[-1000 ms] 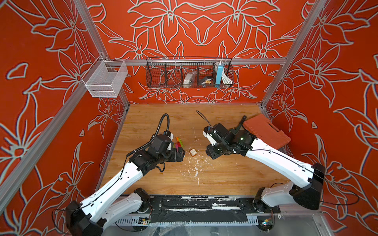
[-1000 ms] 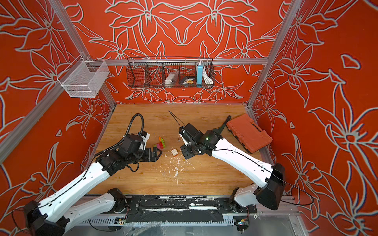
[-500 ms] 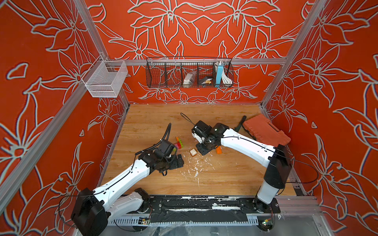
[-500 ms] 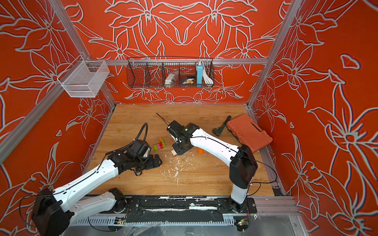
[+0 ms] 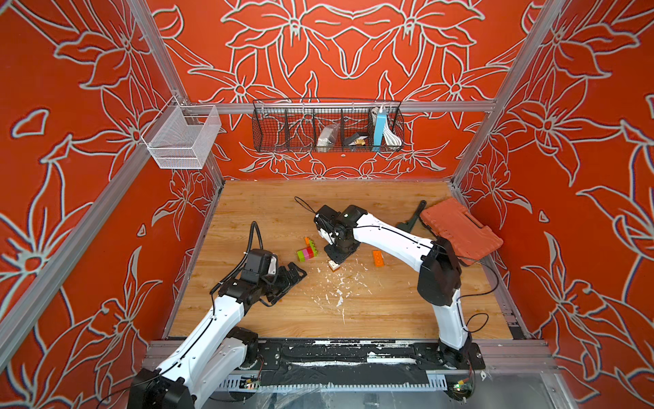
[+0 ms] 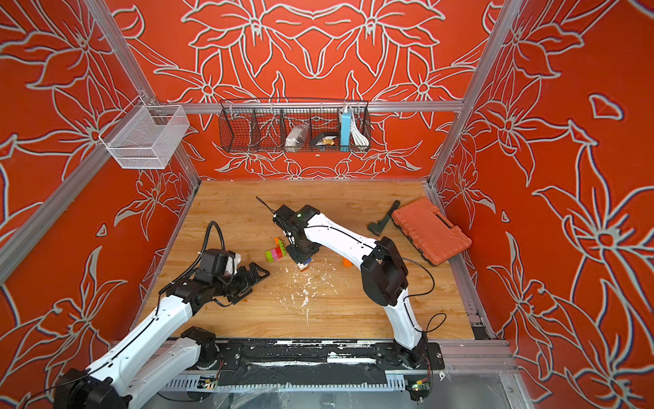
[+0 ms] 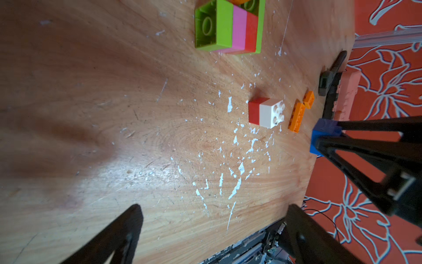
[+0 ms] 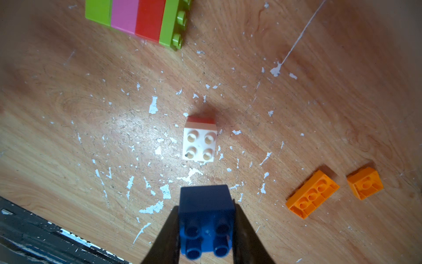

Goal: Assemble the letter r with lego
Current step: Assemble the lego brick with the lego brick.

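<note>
Step in hand: carrying brick to stack. Right fingers point(image 8: 245, 235) clenched on blue brick point(image 8: 205, 201), hovering just short of white-on-red stack point(image 8: 199, 144) on bench point(image 8: 68, 137). Left fingers point(image 7: 114, 240) spread, empty. Next, likely: centre blue over white studs, lower, press squarely.

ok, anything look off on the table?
White flecks litter the table, like chipped paint. Two orange bricks lie hollow side up. The striped stack lies on its side. The orange-red case sits skewed, a corner past the table edge. Right tool's grip on the blue brick looks fine.
</note>
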Tool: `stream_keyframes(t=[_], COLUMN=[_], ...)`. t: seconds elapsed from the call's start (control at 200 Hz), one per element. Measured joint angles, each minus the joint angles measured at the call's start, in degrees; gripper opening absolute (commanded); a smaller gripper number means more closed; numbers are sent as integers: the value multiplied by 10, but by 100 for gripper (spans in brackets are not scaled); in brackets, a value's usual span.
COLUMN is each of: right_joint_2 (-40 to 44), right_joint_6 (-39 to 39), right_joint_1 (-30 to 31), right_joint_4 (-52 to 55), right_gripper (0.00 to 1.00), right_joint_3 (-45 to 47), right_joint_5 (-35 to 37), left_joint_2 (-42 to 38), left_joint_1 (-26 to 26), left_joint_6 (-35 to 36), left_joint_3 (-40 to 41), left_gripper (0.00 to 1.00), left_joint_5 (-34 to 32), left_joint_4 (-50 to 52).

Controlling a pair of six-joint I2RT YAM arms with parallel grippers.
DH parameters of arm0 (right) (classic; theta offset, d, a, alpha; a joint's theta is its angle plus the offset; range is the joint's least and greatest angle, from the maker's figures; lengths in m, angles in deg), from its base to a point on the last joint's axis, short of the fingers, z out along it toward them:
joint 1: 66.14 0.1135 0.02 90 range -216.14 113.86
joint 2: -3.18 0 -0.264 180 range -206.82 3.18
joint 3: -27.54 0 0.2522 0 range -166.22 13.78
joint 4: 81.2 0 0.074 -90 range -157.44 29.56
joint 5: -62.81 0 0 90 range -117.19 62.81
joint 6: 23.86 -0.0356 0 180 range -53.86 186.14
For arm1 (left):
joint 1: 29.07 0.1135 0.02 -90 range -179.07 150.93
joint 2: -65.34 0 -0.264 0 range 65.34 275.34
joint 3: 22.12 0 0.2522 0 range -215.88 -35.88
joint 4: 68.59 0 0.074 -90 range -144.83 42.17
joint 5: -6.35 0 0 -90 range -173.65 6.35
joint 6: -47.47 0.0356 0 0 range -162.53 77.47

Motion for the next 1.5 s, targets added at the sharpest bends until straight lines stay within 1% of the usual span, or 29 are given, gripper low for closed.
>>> stream_keyframes(t=[0.105,0.27,0.415,0.661,1.196,1.501], right_joint_2=[-21,-46,-72,-104,-128,-137], right_joint_6=[2,3,3,2,0,-5], right_joint_1=[2,4,4,4,-3,-7], right_joint_4=[10,21,30,48,64,66], right_gripper=[0,0,0,0,0,0], right_joint_3=[-18,-48,-79,-106,-134,-136], right_joint_5=[0,0,0,0,-1,-1], left_joint_2=[-12,-15,-22,-16,-10,-7], left_joint_1=[16,19,19,19,20,19], left_joint_6=[2,2,2,2,2,3], left_joint_3=[0,2,7,7,7,7], left_gripper=[98,98,98,98,98,98], left_joint_5=[19,37,41,41,45,46], left_joint_4=[-1,-4,-7,-7,-13,-15])
